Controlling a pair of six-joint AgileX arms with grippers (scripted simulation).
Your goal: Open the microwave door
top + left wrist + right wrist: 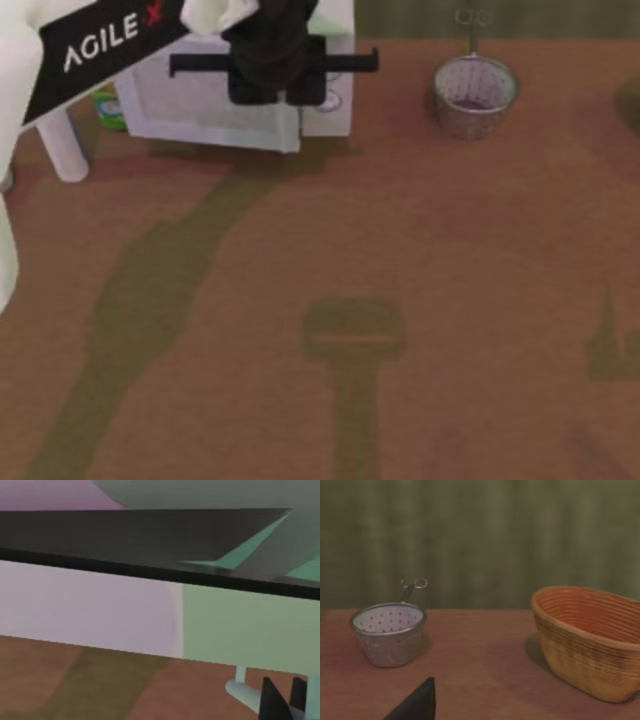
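Observation:
The white microwave [338, 112] stands at the table's back, left of centre. Its door [205, 110], white-framed with a grey mesh window, is swung a little out from the body on the handle side. My left gripper [278, 85] hangs over the door's handle edge. In the left wrist view the door [240, 630] fills the picture. The slim white handle [245, 694] runs between my left gripper's [287, 704] two dark fingers, which are shut on it. My right gripper [420, 702] shows only in its own wrist view, parked low over the table at the right.
A metal strainer [473, 95] [387, 630] stands right of the microwave. A wicker basket [590, 640] sits farther right, at the table's edge [632, 105]. A small green object [105, 105] lies at the microwave's left, beside my left arm's white link [62, 145].

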